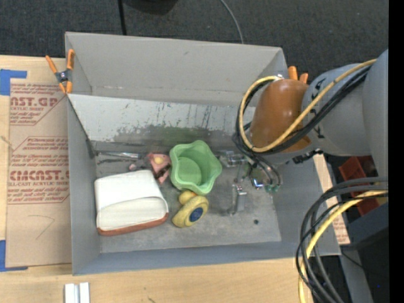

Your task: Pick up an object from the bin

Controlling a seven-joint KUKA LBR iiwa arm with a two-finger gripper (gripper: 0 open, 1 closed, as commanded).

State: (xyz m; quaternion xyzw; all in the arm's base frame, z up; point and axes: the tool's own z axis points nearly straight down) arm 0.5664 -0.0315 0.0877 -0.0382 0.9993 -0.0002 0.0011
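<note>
Gripper (238, 197) over bare bin floor (252, 229); jaw state impossible to tell. Just left of it, a green scalloped cup (196, 166) seems tipped, mouth turned toward the camera.

You have a green cup (196, 166), a white box (129, 201) edged red-brown, a yellow toy (189, 212) spotted blue, a grey bin (170, 74).

— Where does the camera sit?
— Above my bin (252, 229), looking down at a slight tilt, so the far wall (177, 65) shows its inner face.
— How near?
— Near. The whole rim fits, with dark floor (284, 11) beyond. My arm (353, 112) enters at the right edge.
</note>
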